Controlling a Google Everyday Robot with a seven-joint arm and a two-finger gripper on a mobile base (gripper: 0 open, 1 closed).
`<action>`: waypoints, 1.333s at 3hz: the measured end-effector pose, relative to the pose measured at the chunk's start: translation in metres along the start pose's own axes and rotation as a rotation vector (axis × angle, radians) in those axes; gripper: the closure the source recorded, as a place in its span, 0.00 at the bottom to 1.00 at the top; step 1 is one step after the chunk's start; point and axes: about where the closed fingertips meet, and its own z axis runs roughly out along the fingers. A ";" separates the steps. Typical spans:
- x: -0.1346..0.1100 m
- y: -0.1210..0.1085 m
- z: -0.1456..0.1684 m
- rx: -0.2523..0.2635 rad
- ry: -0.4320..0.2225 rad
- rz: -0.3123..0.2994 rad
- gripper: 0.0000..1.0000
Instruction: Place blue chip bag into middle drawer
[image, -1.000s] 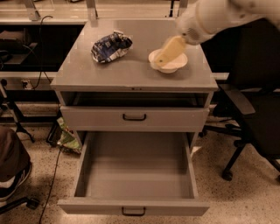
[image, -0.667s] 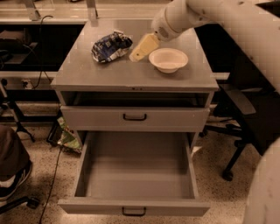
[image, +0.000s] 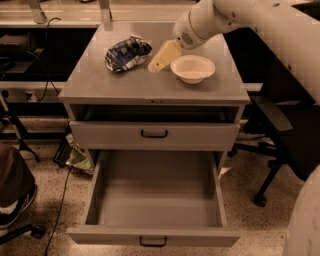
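The crumpled dark blue foil chip bag with white print (image: 126, 53) lies on the grey metal cabinet's top surface (image: 150, 89), towards its back left. The cream-coloured end effector (image: 159, 60) hangs just beside the bag's right edge, between it and the round cream-white bowl (image: 192, 68). Whether it is spread or pressed together cannot be told.

The bag looks very light, soft and slippery, with foil that would buckle and slide under pressure, and its contents are probably brittle. A gentle pinch on a raised crease or on the crimped silvery edge seems safer than squeezing the puffed middle.

The wide, deep grey metal drawer (image: 150, 200) stands pulled out below, under the shallower shut grey drawer (image: 154, 135).
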 end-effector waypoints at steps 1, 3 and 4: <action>-0.006 -0.005 0.034 -0.001 -0.044 0.035 0.00; -0.035 -0.021 0.141 -0.057 -0.198 0.161 0.00; -0.056 -0.019 0.184 -0.099 -0.244 0.183 0.02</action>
